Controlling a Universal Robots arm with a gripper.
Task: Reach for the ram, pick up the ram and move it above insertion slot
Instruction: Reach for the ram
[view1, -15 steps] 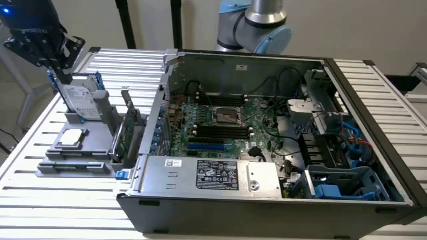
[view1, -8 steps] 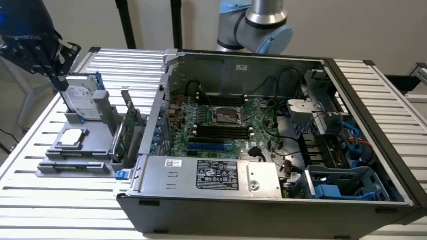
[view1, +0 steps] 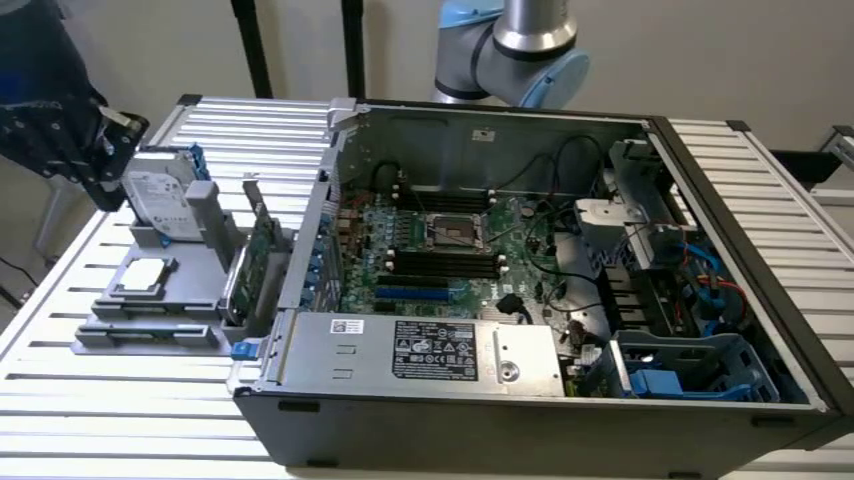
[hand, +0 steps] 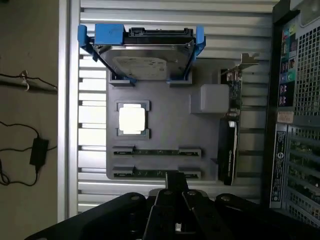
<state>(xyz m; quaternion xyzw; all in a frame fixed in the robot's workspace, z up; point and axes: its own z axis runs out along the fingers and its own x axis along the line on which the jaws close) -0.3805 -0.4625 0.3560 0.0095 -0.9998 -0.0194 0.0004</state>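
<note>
1. At the exterior view's far left, the gripper (hand: 172, 192) hangs over the near end of the grey holder (hand: 165, 100), which sits on the slatted table (view1: 80, 400). It is closed. Nothing shows in its grasp, and both memory sticks sit in the holder.
2. The ram (hand: 142, 173) stands on its long edge in the holder's end brackets and is the stick closest to the gripper. A second stick (hand: 157, 151) lies parallel just beside it (the two look alike, so which is meant is my reading). Further along the holder are a processor chip (hand: 132, 120) and a hard drive (hand: 145, 60), with the expansion card (hand: 231, 135) upright on the side toward the case.
3. I judge the ram to be light and stiff but thin and brittle, with smooth faces that could slip. The best hold is probably at mid-length, pinching its two flat faces between the brackets so it comes up level. It should be lifted straight, not twisted.
4. Toward the exterior view's right, inside the open case (view1: 747, 330), the insertion slot (view1: 441, 262) is one of several parallel black sockets, above the blue slot (view1: 414, 293) and well apart from the ram.
</note>
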